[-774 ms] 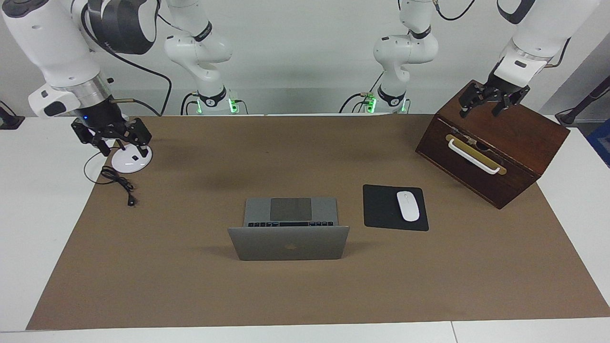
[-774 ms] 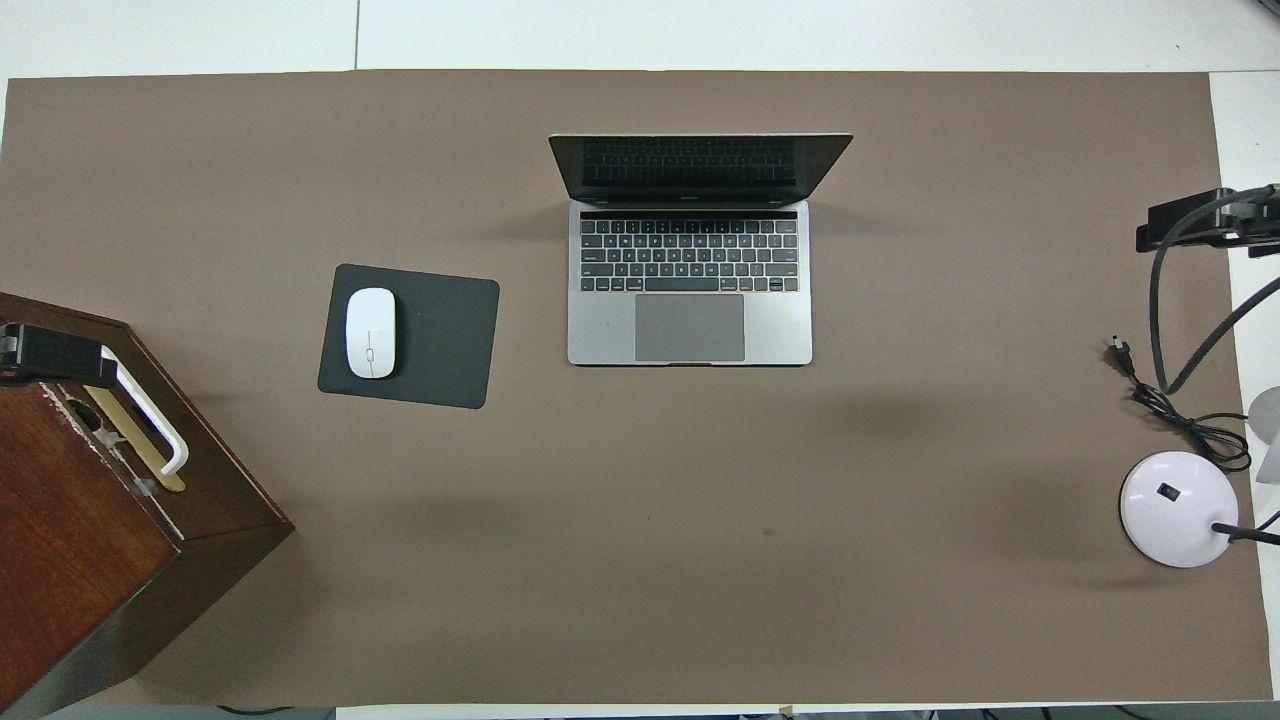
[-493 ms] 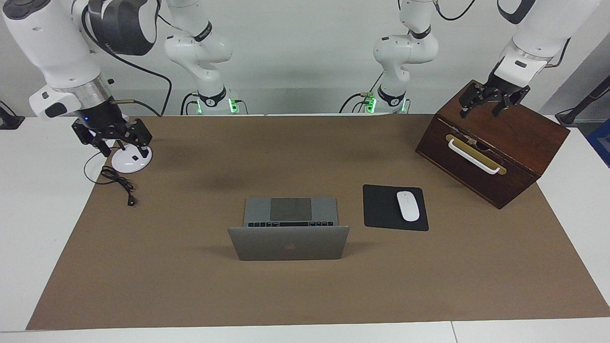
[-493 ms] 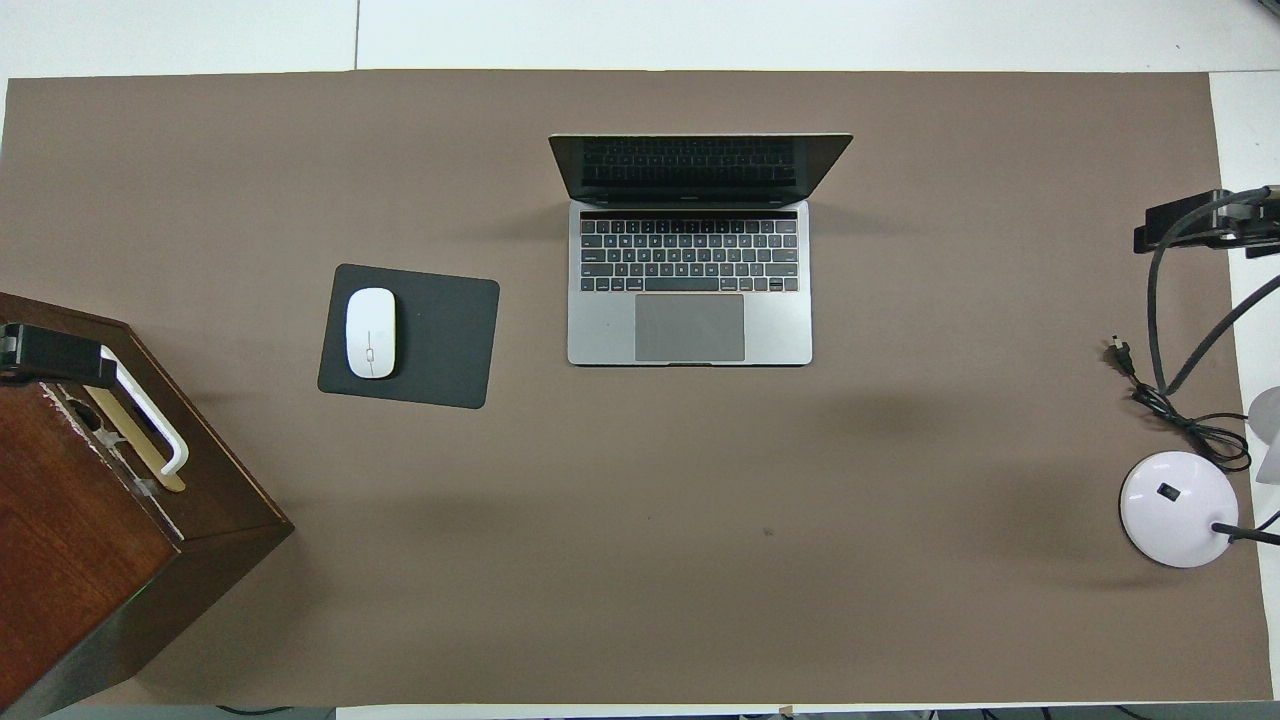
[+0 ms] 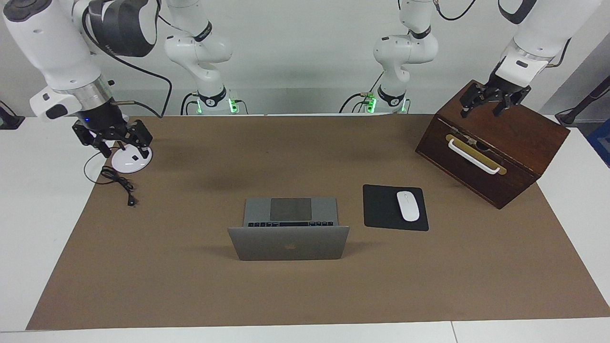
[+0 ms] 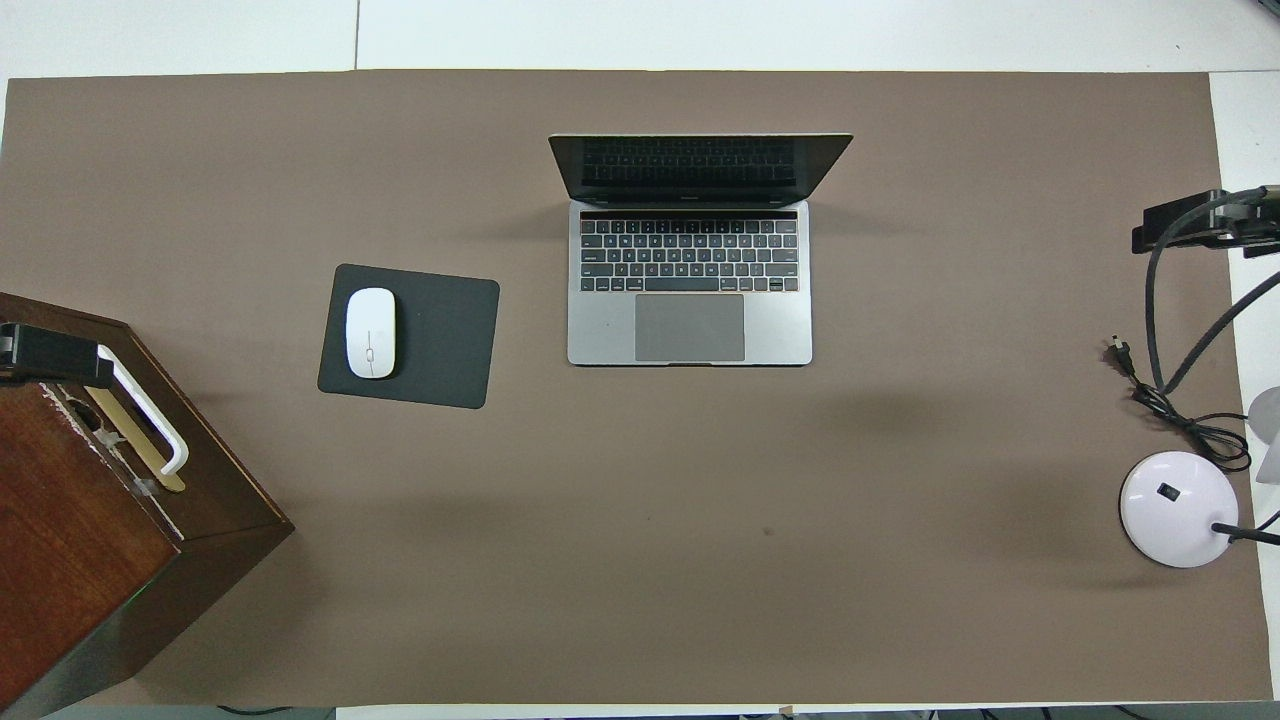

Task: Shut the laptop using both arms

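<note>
The laptop (image 5: pixel 288 243) (image 6: pixel 690 290) stands open in the middle of the brown mat, its lid upright and its dark screen and keyboard turned toward the robots. My left gripper (image 5: pixel 480 110) hangs open over the top of the wooden box, well away from the laptop toward the left arm's end; only its black tip (image 6: pixel 45 355) shows in the overhead view. My right gripper (image 5: pixel 123 148) hangs open near the mat's edge at the right arm's end, with its black tip (image 6: pixel 1195 222) at the overhead view's edge. Neither gripper holds anything.
A black mouse pad (image 5: pixel 381 207) with a white mouse (image 5: pixel 408 206) lies beside the laptop toward the left arm's end. The wooden box (image 5: pixel 495 147) has a white handle. The round lamp base (image 5: pixel 131 161) and its black cord (image 5: pixel 119 183) lie on the mat's edge.
Both grippers have hardly moved. The laptop has not moved.
</note>
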### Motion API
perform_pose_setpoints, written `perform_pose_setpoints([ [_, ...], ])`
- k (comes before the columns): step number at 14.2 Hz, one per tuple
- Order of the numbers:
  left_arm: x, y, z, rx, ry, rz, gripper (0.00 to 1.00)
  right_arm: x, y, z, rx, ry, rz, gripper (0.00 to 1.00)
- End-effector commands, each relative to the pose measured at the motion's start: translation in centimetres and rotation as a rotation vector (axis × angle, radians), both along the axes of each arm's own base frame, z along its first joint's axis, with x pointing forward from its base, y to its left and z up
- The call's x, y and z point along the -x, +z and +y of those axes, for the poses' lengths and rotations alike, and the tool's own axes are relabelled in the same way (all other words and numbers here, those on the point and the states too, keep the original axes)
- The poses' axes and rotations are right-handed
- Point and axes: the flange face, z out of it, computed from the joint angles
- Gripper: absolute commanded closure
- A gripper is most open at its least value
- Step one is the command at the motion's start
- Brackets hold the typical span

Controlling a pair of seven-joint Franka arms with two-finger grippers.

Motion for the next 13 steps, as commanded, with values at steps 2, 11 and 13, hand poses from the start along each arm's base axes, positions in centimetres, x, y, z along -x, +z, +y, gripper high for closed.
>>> perform_pose_setpoints([
  [2, 0.1, 0.6, 0.4, -0.015, -0.006, 0.001, 0.00, -0.5, 0.4, -0.3, 0.017, 0.011, -0.049, 0.01],
  [11, 0.3, 0.7, 0.1, -0.016, -0.008, -0.007, 0.00, -5.1, -1.7, 4.0, 0.033, 0.072, -0.231, 1.00],
  [13, 0.2, 0.6, -0.1, -0.016, -0.009, -0.005, 0.00, -6.1, -2.4, 5.6, 0.033, 0.088, -0.274, 1.00],
])
